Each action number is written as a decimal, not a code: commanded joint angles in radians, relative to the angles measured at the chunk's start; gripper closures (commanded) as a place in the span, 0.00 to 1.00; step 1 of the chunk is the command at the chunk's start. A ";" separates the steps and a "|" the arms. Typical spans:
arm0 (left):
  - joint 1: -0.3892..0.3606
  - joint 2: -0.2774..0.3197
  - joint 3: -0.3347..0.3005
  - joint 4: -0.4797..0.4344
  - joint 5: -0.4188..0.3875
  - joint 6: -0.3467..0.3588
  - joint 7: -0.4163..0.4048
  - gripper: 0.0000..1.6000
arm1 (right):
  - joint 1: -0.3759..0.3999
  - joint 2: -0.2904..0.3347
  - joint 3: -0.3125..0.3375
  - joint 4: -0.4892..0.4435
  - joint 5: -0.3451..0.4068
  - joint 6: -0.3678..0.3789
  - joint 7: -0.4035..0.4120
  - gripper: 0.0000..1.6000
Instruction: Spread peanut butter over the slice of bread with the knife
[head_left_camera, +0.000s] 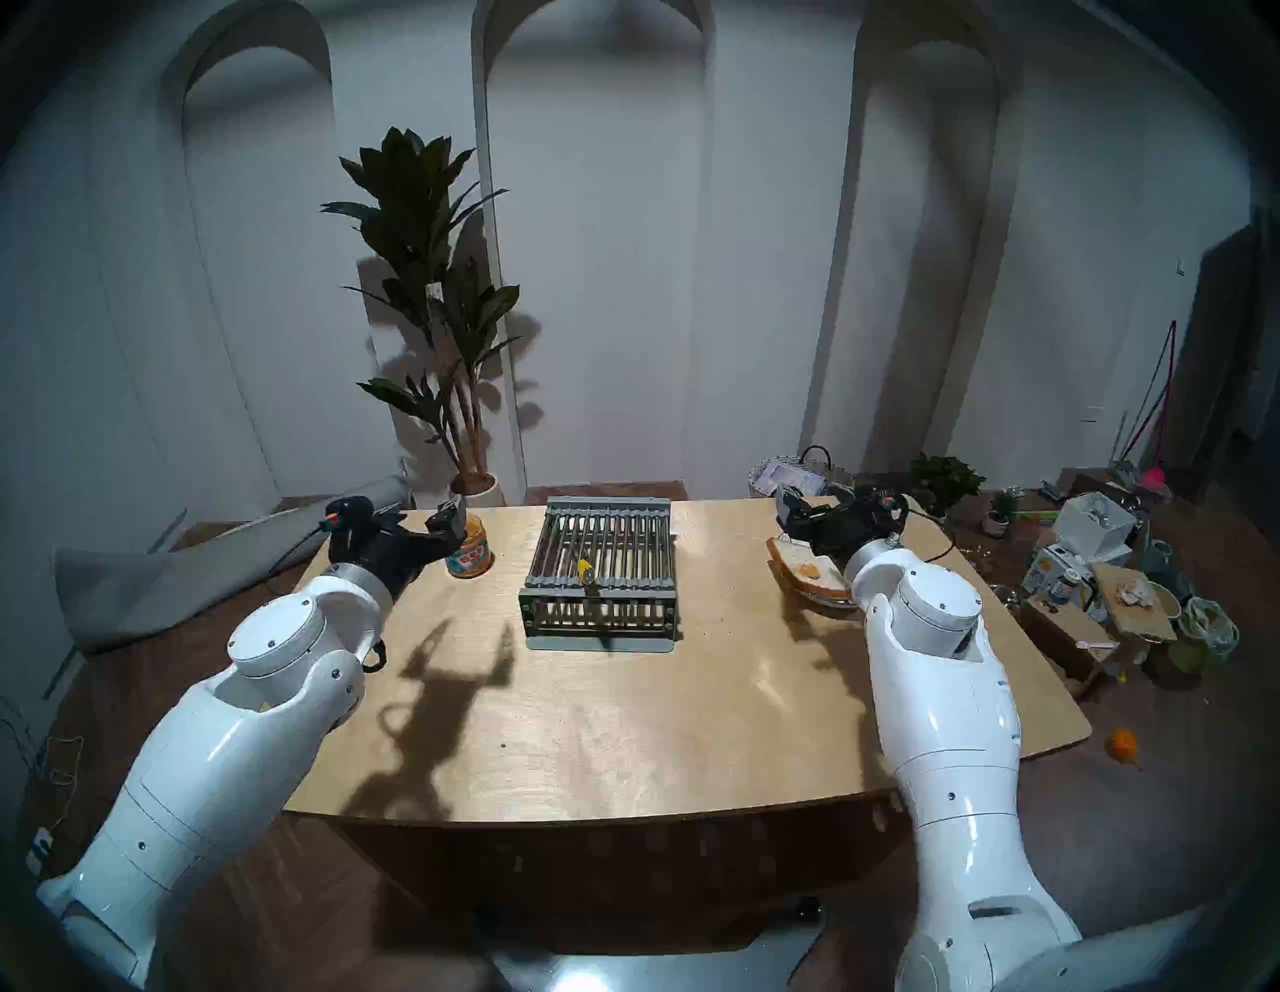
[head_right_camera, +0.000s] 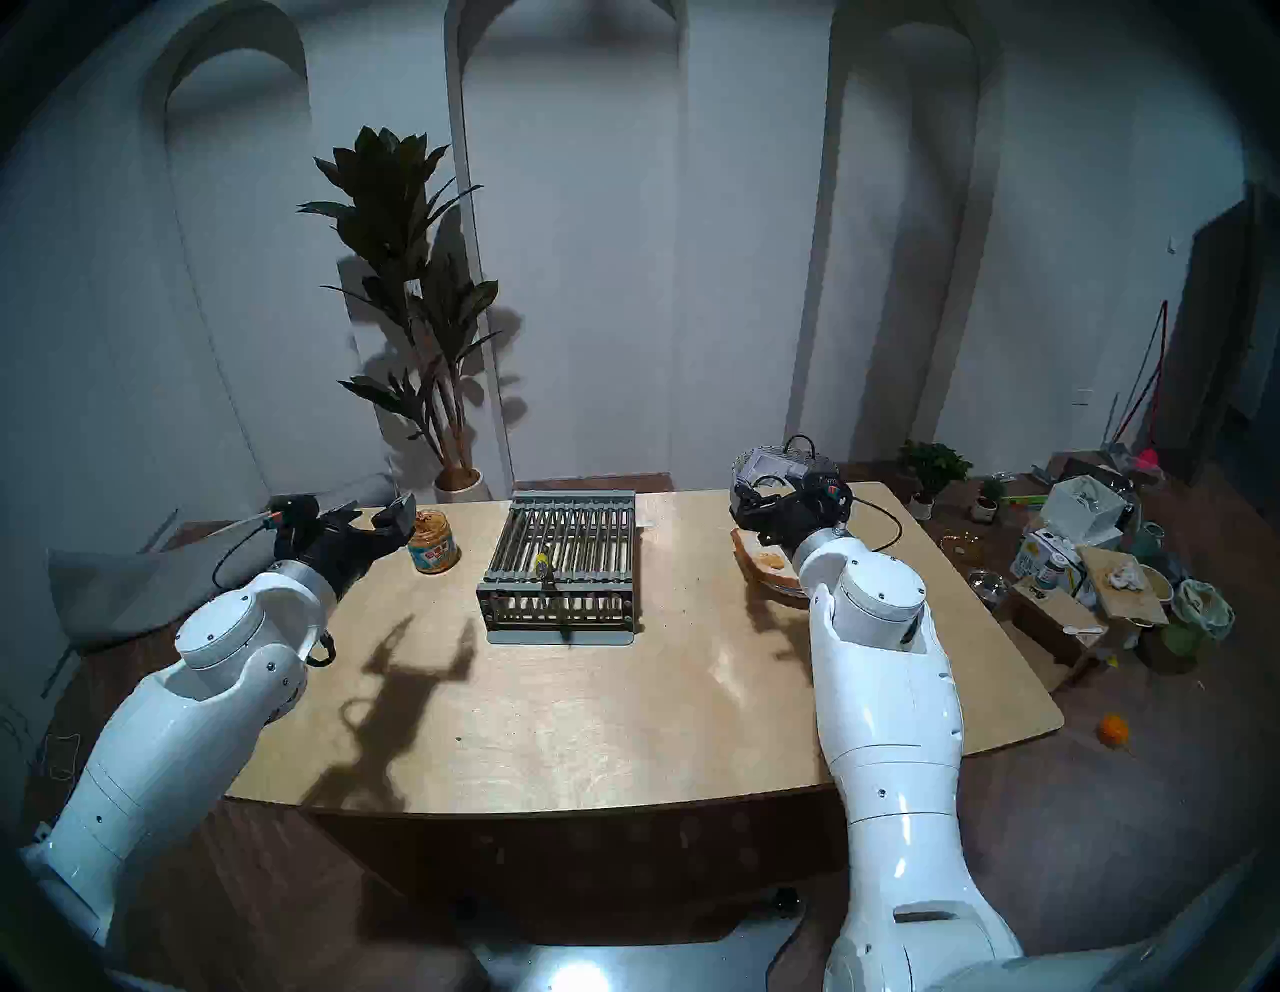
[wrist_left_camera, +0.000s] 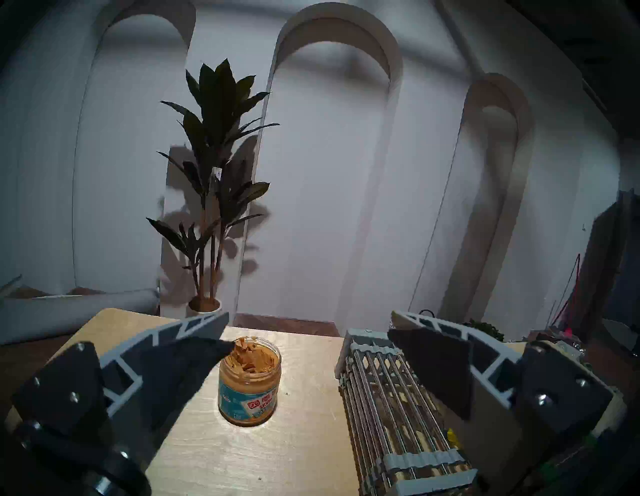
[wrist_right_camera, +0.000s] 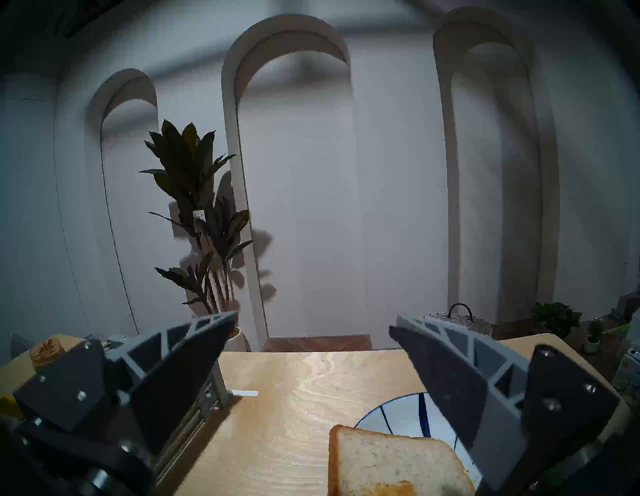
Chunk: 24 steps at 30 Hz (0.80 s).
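1. On the pale wooden worktop (head_left_camera: 623, 727): jar (head_left_camera: 469, 546) left, knife (head_left_camera: 586, 572) on the central rack (head_left_camera: 601, 554), bread (head_left_camera: 807, 571) on its plate (wrist_right_camera: 401, 414) right.
2. Left claw (wrist_left_camera: 308, 332) and right claw (wrist_right_camera: 313, 327) both gape, empty.
3. Behind: arched white wall (head_left_camera: 623, 277), plant (head_left_camera: 429, 291).

Light plywood table (head_left_camera: 623, 706), rounded corners, fills lower centre of the head view. Directly on it: open jar of peanut butter (head_left_camera: 469, 546) at upper left, grey slatted rack (head_left_camera: 600, 569) at centre on what looks like a pale tray, white blue-striped plate (wrist_right_camera: 403, 414) at upper right. Small white strip (wrist_right_camera: 245, 392) lies flat just beside the rack's far corner, probably tape or paper.
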 joint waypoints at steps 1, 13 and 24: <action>-0.026 0.001 -0.012 -0.012 0.006 -0.009 -0.002 0.00 | 0.008 -0.008 0.000 -0.029 0.007 0.001 0.000 0.00; -0.025 -0.003 -0.015 -0.011 0.010 -0.007 -0.004 0.00 | 0.007 -0.006 -0.003 -0.030 0.011 0.002 -0.004 0.00; -0.024 -0.005 -0.016 -0.011 0.012 -0.006 -0.005 0.00 | 0.007 -0.004 -0.004 -0.030 0.013 0.002 -0.004 0.00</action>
